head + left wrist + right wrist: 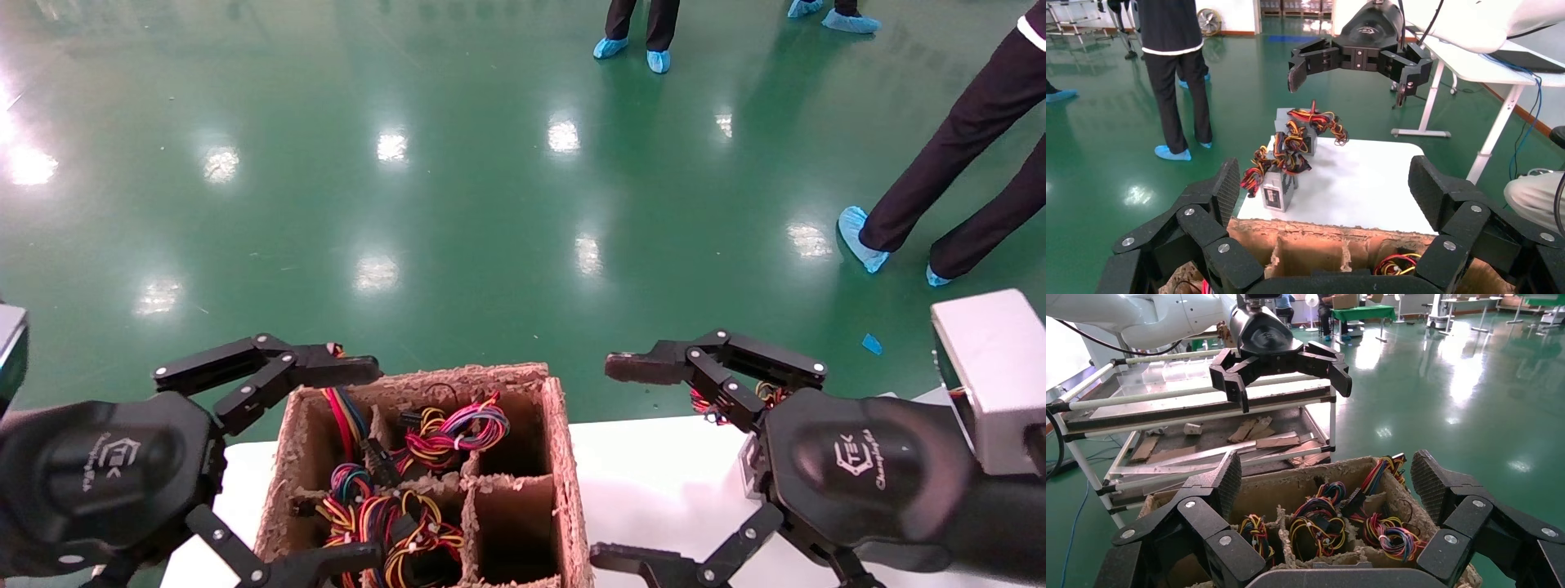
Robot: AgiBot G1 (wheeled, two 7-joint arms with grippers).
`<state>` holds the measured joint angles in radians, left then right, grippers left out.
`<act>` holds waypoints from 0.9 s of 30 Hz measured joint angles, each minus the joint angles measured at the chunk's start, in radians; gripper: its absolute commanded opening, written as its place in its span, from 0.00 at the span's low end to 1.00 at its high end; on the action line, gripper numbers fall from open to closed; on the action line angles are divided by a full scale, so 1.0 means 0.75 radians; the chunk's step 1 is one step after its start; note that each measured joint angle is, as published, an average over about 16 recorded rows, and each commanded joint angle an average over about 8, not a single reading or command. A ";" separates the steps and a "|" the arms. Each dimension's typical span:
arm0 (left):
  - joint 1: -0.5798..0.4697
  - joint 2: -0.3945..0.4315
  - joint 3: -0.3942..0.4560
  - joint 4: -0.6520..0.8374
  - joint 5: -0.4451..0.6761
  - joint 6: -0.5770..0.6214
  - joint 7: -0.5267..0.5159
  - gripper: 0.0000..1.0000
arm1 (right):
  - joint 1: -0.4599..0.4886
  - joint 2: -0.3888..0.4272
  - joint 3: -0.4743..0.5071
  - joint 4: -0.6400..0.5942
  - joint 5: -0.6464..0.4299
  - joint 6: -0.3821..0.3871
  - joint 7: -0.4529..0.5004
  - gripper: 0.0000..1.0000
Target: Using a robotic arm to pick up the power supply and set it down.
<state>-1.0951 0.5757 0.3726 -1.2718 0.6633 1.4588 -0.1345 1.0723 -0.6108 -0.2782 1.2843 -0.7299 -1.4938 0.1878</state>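
Two power supplies set down: they stand side by side on the white tabletop [1364,184] in the left wrist view, the nearer power supply [1278,188] at the tabletop's edge, the farther power supply [1306,139] just behind it, each topped with its tied wire bundle.
Right end effector [645,461]: hangs above the tabletop beside the box, fingers spread wide, holding nothing; the two units sit under it and are mostly hidden from the head camera.
Left end effector [327,465]: hovers over the cardboard divider box [564,457], fingers also spread wide and empty.
Box contents: two compartments on the robot's left side are packed with wire bundles [445,433] in red, yellow, purple and black; the bodies under the wires are not visible, so how many units remain I cannot tell.
Empty compartments: two on the right side of the box show bare cardboard.
Progress: judged partway; at least two units are out and placed, and wired units seem left in the box.
Next step, as a judgement: reach back into a filled compartment for another unit.
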 measured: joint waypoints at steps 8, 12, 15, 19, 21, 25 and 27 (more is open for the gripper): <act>0.000 0.000 0.000 0.000 0.000 0.000 0.000 0.00 | 0.009 -0.014 -0.011 -0.003 -0.023 0.003 -0.010 1.00; 0.000 0.000 0.000 0.000 0.000 0.000 0.000 0.00 | 0.023 -0.042 -0.035 -0.024 -0.069 0.019 -0.014 1.00; 0.000 0.000 0.000 0.000 0.000 0.000 0.000 0.00 | 0.040 -0.077 -0.064 -0.055 -0.121 0.041 -0.013 1.00; 0.000 0.000 0.000 0.001 0.000 0.000 0.000 0.00 | 0.074 -0.145 -0.114 -0.122 -0.205 0.079 -0.003 1.00; 0.000 0.000 0.000 0.001 0.000 0.000 0.000 0.00 | 0.097 -0.184 -0.143 -0.164 -0.250 0.100 0.007 1.00; 0.000 0.000 0.000 0.001 0.000 0.000 0.000 0.00 | 0.150 -0.271 -0.202 -0.254 -0.340 0.140 0.034 1.00; 0.000 0.000 0.000 0.001 0.000 0.000 0.000 0.00 | 0.178 -0.314 -0.230 -0.299 -0.382 0.158 0.050 0.92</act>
<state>-1.0954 0.5758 0.3729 -1.2713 0.6631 1.4591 -0.1343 1.2057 -0.8461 -0.4509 1.0599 -1.0160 -1.3750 0.2250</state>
